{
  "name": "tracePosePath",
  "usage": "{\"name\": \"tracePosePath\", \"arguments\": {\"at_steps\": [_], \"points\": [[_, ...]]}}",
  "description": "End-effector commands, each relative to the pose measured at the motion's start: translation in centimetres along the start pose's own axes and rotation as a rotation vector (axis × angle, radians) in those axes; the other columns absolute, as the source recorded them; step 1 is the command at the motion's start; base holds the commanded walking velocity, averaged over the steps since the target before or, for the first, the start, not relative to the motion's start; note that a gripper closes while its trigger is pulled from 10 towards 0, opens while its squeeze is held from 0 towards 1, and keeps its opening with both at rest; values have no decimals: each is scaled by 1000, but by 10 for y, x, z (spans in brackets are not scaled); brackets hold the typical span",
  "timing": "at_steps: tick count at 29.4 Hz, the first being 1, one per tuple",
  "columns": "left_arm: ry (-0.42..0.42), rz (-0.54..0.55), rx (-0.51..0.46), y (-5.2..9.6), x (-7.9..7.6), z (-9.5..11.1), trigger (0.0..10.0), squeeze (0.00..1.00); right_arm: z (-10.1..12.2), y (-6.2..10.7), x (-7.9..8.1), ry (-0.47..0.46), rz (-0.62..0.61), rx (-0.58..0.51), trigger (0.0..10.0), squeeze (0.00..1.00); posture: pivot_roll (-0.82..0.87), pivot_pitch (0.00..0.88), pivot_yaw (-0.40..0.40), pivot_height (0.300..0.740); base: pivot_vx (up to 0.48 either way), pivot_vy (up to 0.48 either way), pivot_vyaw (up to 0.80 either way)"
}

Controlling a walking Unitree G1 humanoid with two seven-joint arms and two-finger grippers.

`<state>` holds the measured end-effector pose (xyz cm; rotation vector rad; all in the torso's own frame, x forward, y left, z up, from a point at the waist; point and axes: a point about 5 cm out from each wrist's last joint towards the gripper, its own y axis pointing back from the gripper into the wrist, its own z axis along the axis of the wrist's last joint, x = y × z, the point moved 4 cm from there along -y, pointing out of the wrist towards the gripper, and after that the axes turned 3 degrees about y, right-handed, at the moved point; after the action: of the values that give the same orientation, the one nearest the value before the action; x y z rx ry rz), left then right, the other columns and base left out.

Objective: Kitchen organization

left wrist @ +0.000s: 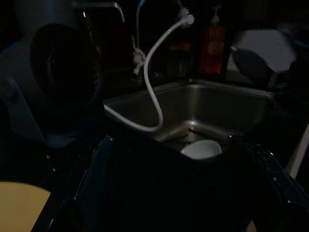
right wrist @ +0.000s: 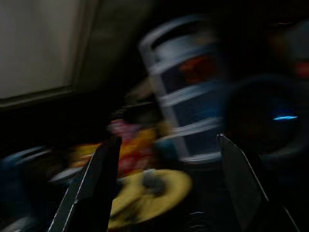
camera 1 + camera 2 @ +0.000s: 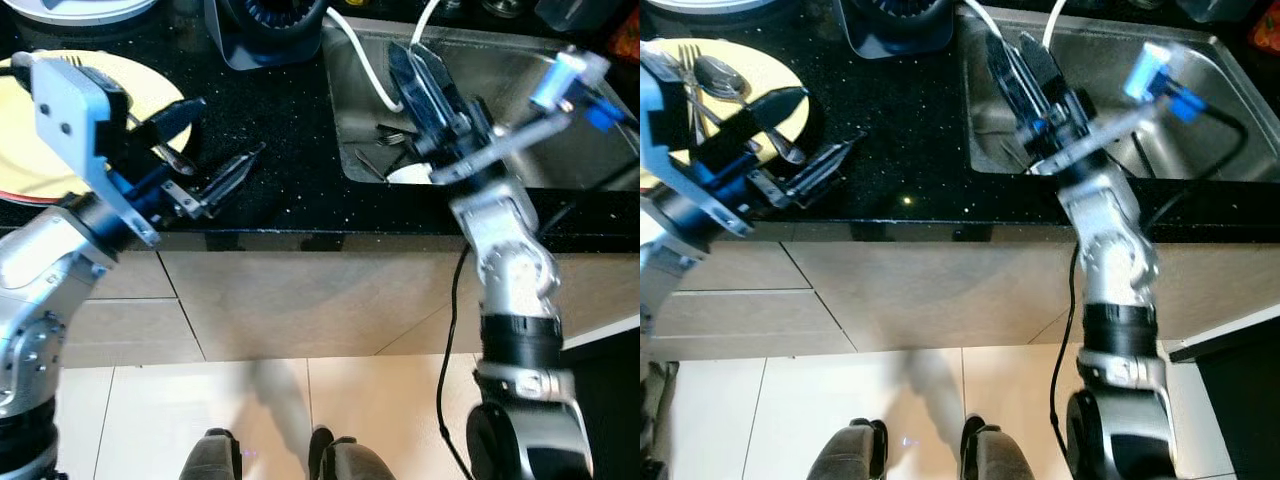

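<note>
Your 2 claws over a black kitchen surface [image 3: 290, 130].
Left claw [image 3: 215, 140] spread beside the yellow plate [image 3: 25, 130]; right claw [image 3: 420, 62] spread above the sink [image 3: 520, 70].

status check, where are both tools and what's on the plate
Left tool open, empty, over counter beside yellow plate. Right tool open above sink. Cutlery on plate.

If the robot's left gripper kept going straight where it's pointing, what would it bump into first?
Probably the sink. The left gripper, jaws open, points across the black countertop toward the basin, where a white bowl sits. Depth is unclear, so it might scrape the countertop first.
</note>
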<state>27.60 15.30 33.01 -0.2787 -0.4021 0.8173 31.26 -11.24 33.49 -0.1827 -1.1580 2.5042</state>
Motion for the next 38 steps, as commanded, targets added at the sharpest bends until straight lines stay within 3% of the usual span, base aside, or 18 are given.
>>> {"name": "tracePosePath", "arguments": {"at_steps": [1, 3, 5, 13, 15, 18, 20, 26, 31, 34, 38], "points": [[-12, -29, -13, 1, -3, 6, 10000, 0, 3, 0, 12, -15, 65, 1, 10000, 0, 176, 161, -86, 740, 0, 0, 0], [-4, -72, -24, 6, -5, 11, 10000, 0, -11, 12, 34, -68, 162, 50, 10000, 0, 173, 159, -83, 740, 0, 0, 0], [0, -103, -23, 8, -9, 12, 10000, 0, -16, 17, 42, -99, 198, 69, 10000, 0, 169, 163, -82, 740, 0, 0, 0], [-66, -189, 86, 24, -12, 10, 10000, 0, -49, 31, 64, -219, 232, 171, 10000, 0, 167, 167, -80, 740, 0, 0, 0], [-119, -196, 146, 30, -7, 9, 10000, 0, -60, 35, 68, -240, 237, 220, 10000, 0, 168, 168, -80, 740, 0, 0, 0], [-262, -165, 268, 41, 11, 11, 10000, 0, -85, 47, 76, -256, 261, 359, 10000, 0, 174, 170, -80, 740, 0, 0, 0], [-318, -120, 299, 45, 24, 15, 10000, 0, -98, 56, 80, -261, 277, 433, 10000, 0, 175, 171, -80, 740, 0, 0, 0], [-397, -63, 347, 53, 40, 21, 10000, 0, -110, 69, 88, -296, 292, 513, 10000, 0, 175, 172, -79, 740, 0, 0, 0], [-450, -58, 404, 60, 50, 21, 10000, 0, -133, 91, 92, -303, 298, 660, 10000, 0, 178, 171, -83, 740, 0, 0, 0], [-499, -76, 483, 66, 57, 20, 10000, 0, -160, 116, 91, -273, 285, 842, 10000, 0, 181, 169, -84, 740, 0, 0, 0], [-558, -84, 557, 71, 66, 21, 10000, 0, -171, 130, 91, -272, 278, 912, 10000, 0, 185, 169, -83, 740, 0, 0, 0]]}}
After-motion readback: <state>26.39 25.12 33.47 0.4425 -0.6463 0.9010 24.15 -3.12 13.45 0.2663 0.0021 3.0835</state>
